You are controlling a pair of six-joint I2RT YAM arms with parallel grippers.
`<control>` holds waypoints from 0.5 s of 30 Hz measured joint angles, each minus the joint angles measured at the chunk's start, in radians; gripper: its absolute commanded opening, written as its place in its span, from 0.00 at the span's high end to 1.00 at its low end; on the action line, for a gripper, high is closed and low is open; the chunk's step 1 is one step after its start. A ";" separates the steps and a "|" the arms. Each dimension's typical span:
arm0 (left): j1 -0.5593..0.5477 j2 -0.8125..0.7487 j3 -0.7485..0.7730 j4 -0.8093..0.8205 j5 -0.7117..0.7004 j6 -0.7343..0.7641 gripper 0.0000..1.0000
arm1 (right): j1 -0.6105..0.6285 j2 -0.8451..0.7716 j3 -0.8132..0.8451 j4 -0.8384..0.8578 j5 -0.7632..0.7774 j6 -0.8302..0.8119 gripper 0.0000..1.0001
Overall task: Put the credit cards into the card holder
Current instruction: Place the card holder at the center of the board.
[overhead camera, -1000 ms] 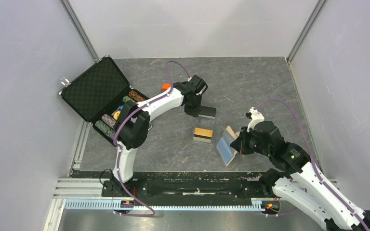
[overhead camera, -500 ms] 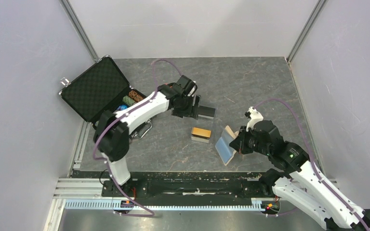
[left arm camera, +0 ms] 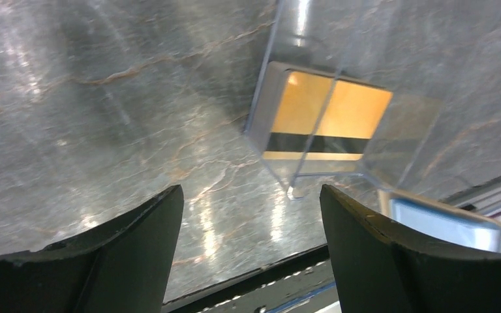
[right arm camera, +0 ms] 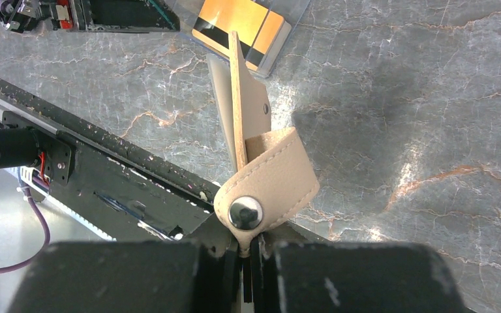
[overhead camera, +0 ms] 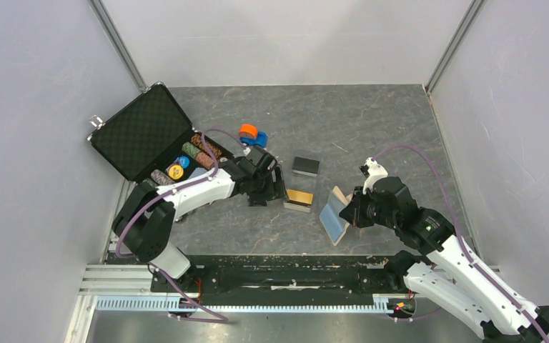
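Left hand (left arm camera: 251, 208) has swung nearer, spread wide; right hand (right arm camera: 251, 253) pinches the card holder (right arm camera: 251, 124).

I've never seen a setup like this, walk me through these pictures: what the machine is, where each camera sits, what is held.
Two robot arms are bolted at a table's near edge. One picture looks down from above; the others come from a camera on each wrist. The right tool is shut on a beige card holder, held on edge. The left tool, open and empty, faces a gold card seen through a clear box. An open chip case lies left.
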 measured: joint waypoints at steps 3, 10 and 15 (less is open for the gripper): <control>-0.013 0.000 -0.001 0.053 -0.002 -0.037 0.18 | 0.000 -0.002 0.000 0.000 0.000 0.000 1.00; -0.049 0.052 0.035 0.086 -0.013 -0.059 0.35 | 0.000 -0.007 0.000 0.000 0.001 0.000 1.00; -0.071 0.131 0.109 0.024 -0.060 -0.023 0.60 | 0.000 -0.007 0.000 0.000 0.001 0.000 1.00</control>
